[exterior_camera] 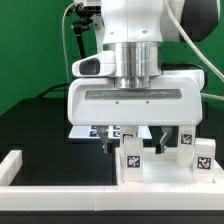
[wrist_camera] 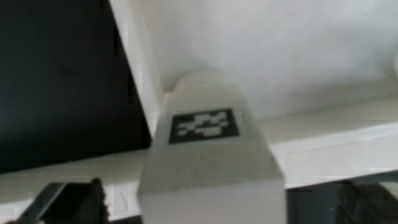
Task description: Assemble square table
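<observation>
The white tabletop (exterior_camera: 160, 185) lies at the front, right of centre in the exterior view, and fills the far part of the wrist view (wrist_camera: 294, 60). Four white legs with tags stand upright on it: one in front (exterior_camera: 130, 165), one behind it and two at the exterior view's right (exterior_camera: 185, 150) (exterior_camera: 205, 160). My gripper (exterior_camera: 137, 148) hangs just above the front leg. In the wrist view this leg (wrist_camera: 205, 130) runs between my two dark fingers (wrist_camera: 71, 205). There is a gap on each side, so the gripper (wrist_camera: 210, 212) is open around it.
The marker board (exterior_camera: 100, 130) lies behind the gripper on the black table (exterior_camera: 40, 120). Long white fence bars run along the exterior view's left (exterior_camera: 10, 168) and the front (exterior_camera: 60, 205).
</observation>
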`<act>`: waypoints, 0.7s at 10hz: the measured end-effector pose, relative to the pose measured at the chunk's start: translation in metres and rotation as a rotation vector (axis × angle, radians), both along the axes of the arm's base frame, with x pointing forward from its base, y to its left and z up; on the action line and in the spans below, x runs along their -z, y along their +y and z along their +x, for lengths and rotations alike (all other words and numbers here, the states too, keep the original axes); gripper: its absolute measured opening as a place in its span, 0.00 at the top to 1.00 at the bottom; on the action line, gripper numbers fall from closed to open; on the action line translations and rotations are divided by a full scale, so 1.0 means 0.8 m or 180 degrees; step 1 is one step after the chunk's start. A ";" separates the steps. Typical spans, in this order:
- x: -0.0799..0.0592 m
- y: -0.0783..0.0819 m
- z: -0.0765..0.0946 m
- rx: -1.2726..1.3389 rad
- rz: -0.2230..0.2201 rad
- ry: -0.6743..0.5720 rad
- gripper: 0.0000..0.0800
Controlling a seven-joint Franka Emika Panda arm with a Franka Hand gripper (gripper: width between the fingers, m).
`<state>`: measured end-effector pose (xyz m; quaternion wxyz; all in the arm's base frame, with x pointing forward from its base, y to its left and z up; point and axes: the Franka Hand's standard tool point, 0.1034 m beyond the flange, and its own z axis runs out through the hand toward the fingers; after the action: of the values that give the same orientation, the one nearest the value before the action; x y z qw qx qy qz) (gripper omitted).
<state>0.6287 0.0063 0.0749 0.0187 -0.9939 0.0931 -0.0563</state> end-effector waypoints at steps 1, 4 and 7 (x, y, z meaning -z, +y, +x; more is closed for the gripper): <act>0.000 0.000 0.000 0.0055 0.0006 0.0002 0.34; 0.001 -0.002 0.000 0.0556 0.0063 0.0016 0.64; 0.001 -0.005 -0.001 0.1394 0.0157 0.0039 0.64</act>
<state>0.6283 0.0025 0.0739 0.0297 -0.9495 0.3081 -0.0508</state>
